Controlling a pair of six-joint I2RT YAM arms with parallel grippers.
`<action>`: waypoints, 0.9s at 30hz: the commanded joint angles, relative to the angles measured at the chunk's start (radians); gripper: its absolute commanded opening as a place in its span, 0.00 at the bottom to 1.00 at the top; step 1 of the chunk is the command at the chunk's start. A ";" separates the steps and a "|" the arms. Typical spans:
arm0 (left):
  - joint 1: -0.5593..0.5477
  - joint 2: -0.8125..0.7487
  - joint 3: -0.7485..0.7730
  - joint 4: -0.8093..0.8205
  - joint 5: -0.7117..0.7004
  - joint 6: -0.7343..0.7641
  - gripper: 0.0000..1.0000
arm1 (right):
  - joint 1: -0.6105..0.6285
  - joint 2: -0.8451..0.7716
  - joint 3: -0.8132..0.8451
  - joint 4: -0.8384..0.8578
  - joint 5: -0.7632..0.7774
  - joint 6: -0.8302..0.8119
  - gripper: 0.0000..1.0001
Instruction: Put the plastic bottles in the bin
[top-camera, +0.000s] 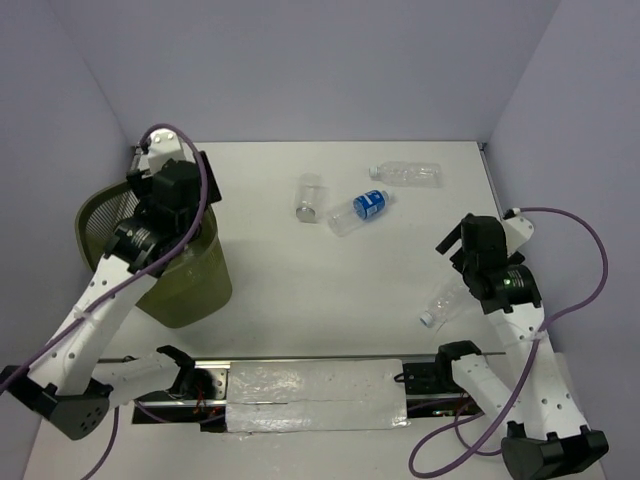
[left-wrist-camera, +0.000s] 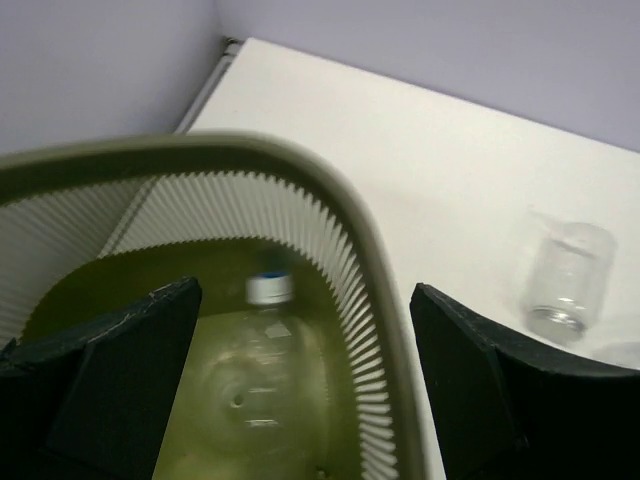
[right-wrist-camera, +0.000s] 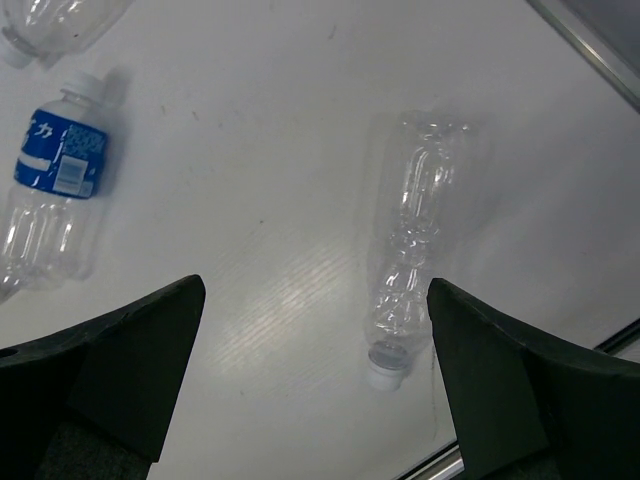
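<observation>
Right claw hung wide open and empty over the desk, and the nearest plastic bottle, a crushed clear one, lay flat just below it. That bottle sat off-centre between the fingers, close to the right-hand one in the wrist view. Its long axis ran roughly across the line between the fingers, its white cap pointing back toward the arm's base. I judged the right arm far the nearer, and a small sideways shift would centre the body before closing across it.

Further out lay the blue-labelled bottle, with another clear bottle beyond it near the far edge. A third clear bottle lay to their left. All were well apart from the crushed one, and I saw nothing in the way.

Left claw was also spread wide and empty above the bin. One bottle was lying inside it.
</observation>
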 joint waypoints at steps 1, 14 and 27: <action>0.004 0.082 0.152 0.023 0.082 0.045 0.99 | -0.042 0.031 -0.017 -0.041 0.046 0.038 1.00; -0.209 0.553 0.806 -0.224 0.339 0.158 0.99 | -0.194 0.240 -0.144 0.063 -0.145 0.114 1.00; -0.211 0.497 0.680 -0.155 0.487 0.123 0.99 | -0.218 0.341 -0.368 0.293 -0.222 0.193 0.96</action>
